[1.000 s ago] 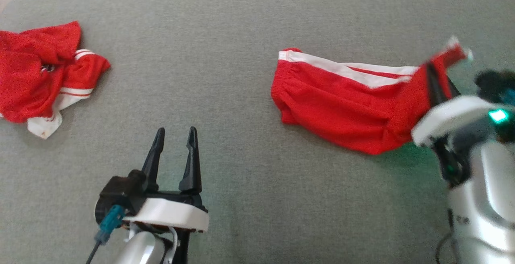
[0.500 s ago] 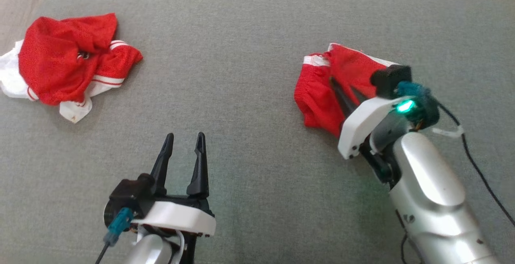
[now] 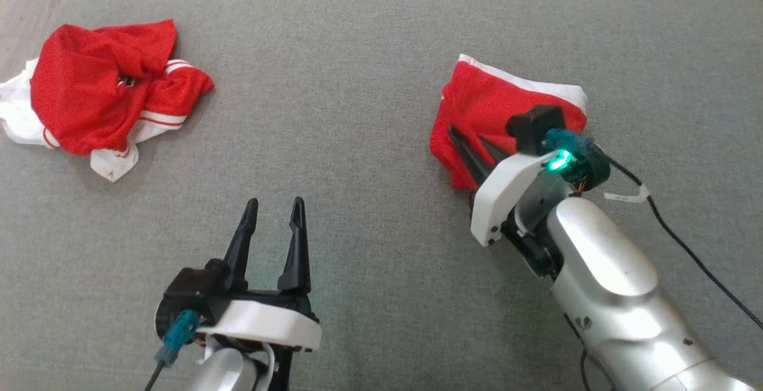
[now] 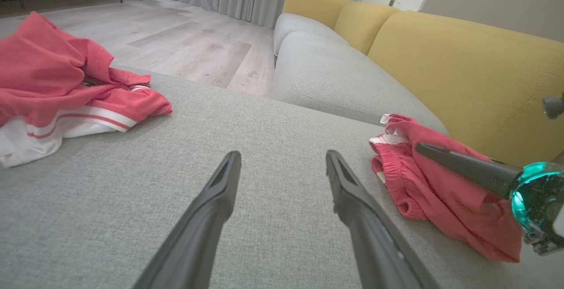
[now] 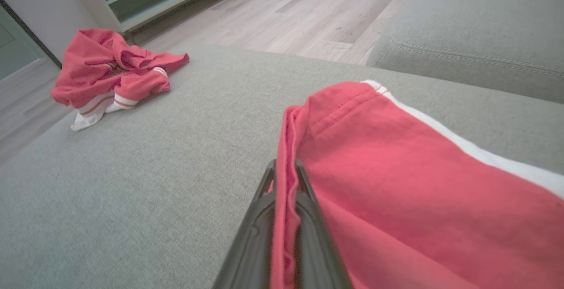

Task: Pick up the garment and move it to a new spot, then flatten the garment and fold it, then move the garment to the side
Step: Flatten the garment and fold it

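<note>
The garment (image 3: 495,96), a pair of red shorts with a white side stripe, lies doubled over on the right half of the grey sofa cushion (image 3: 357,111). One red hem edge is pinched between the closed fingers of the right gripper (image 5: 285,165). In the right wrist view the cloth runs straight up between the two fingers, and the striped part drapes away to the right of them. Judging by this, the fold is under way and not finished: the layers look bunched rather than squared, the held edge has yet to be laid down and let go, and the move to the side is not done. The left gripper (image 3: 274,200) hovers low over bare cushion well apart from the shorts, its fingers spread wide and holding nothing. A second crumpled red-and-white garment (image 3: 101,105) sits at the far left end of the cushion, so that end offers less free room for setting the shorts aside. A black cable (image 3: 685,242) trails from the right wrist across the cushion near the shorts and might snag the fabric.
</note>
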`<state>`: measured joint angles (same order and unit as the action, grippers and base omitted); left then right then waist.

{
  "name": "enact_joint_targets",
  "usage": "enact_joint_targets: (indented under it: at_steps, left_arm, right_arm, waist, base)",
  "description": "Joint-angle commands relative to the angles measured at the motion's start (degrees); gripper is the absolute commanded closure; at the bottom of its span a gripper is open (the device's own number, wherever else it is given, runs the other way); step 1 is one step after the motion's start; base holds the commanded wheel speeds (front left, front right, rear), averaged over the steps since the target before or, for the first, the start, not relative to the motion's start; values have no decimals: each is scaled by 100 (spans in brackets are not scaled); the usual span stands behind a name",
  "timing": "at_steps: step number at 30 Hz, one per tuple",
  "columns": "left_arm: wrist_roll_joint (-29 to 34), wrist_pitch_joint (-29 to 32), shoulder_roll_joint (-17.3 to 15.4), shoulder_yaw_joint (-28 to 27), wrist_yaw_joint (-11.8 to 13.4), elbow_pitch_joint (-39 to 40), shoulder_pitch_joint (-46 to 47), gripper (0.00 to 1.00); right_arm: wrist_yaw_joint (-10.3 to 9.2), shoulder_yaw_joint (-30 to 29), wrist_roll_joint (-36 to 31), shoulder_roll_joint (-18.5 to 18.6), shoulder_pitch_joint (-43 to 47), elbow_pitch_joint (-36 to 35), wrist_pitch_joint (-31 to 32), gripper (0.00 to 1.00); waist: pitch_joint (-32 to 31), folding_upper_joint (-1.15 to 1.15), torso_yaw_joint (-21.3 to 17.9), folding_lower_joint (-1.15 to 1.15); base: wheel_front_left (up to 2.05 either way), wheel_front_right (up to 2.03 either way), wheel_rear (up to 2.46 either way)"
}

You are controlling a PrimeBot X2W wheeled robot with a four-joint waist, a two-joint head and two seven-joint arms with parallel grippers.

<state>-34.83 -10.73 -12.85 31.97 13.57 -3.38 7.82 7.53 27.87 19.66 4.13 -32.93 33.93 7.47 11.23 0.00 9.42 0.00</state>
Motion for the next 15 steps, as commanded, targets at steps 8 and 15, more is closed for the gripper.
enact_joint_targets:
  at_steps: [8, 15]
  left_arm:
    - [-68, -49, -32, -129, 16, 96, 209, 0]
    - [-84, -57, -37, -105, 41, 83, 168, 0]
  right_arm:
    - [-4, 405, 11, -124, -188, -8, -333, 0]
    - [-4, 333, 16, -124, 2, -337, -715, 0]
  waist:
    - [9, 0, -74, 0]
    - [-98, 0, -232, 0]
  base:
    - [0, 0, 0]
    - [0, 0, 0]
